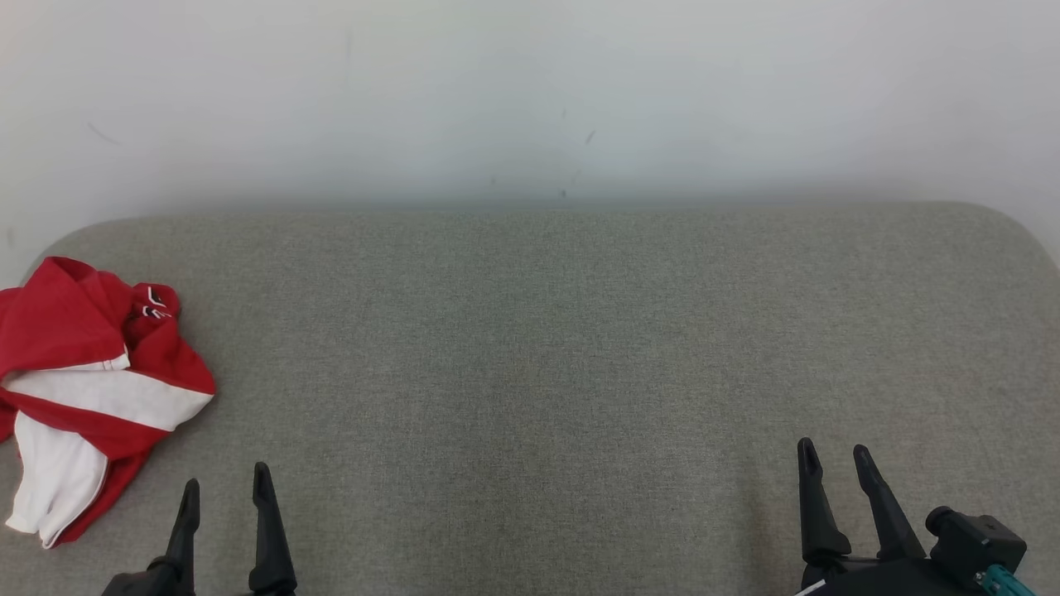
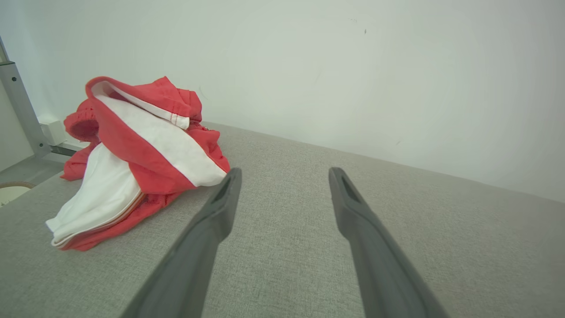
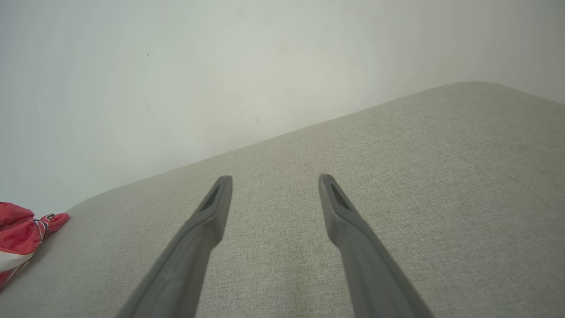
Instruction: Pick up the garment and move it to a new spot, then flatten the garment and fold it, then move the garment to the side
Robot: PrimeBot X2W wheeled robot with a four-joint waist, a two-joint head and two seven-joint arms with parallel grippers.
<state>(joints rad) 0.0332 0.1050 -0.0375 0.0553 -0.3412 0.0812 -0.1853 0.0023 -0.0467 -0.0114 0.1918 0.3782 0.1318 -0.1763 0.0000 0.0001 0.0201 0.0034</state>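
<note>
A crumpled red-and-white cloth garment lies heaped at the left end of the grey fabric-covered desk, untouched. Over the desk's near-left edge the left tool hangs released and empty, probably because it is the closer one for the pickup. Over the desk's near-right edge the right tool is released too.

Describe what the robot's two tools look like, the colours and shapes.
The left tool and right tool each have two long, slim, dark grey-to-black fingers that taper to narrow tips, with a shallow recessed slot near each tip. Beside the right tool sits a blocky black wrist housing with a small teal fitting.
</note>
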